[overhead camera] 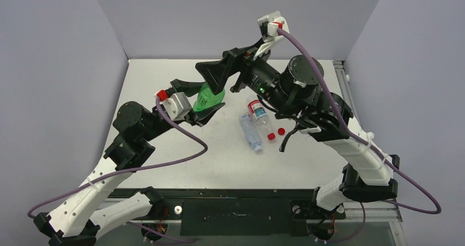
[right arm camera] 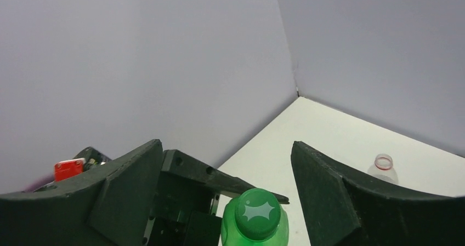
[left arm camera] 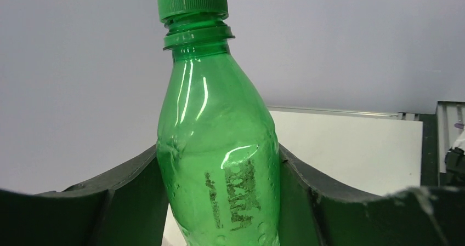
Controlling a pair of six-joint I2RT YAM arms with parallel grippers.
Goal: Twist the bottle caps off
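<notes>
**Left gripper** (overhead camera: 202, 100), 1. Fingers (left arm camera: 131, 202) closed on the body of the green bottle (left arm camera: 216, 125), one pressed to each flank. The neck and shoulder stand clear beyond the fingertips.

**Green bottle**, 1. Held between the left fingers, with the green cap (right arm camera: 256, 213) on its neck.

**Right gripper** (right arm camera: 226, 147), 1. Fingers spread wide and holding nothing. The green cap sits between them, seen end-on and touching neither finger.

**Clear bottles lying on the table** (overhead camera: 230, 164), 2. Both lie beyond the left fingertips and well apart from them, behind the right gripper under its arm.
- The pale clear bottle (overhead camera: 250, 131) has no label.
- The red-labelled clear bottle (overhead camera: 259, 113) lies just beside it.
- Whether the pale bottle's neck carries a cap cannot be told.

**Red caps** (overhead camera: 281, 131), 2. One is on the neck of the red-labelled bottle; the other lies loose on the table just past the two lying bottles. The second red cap (overhead camera: 271, 137) is near the first, and only one is on a bottle.

**Clear bottle neck** (right arm camera: 383, 165), 1. It is open with a red ring, on the table far beyond the right fingers. Only the right wrist view shows it, and whether it belongs to one of the two lying bottles cannot be told.
</notes>
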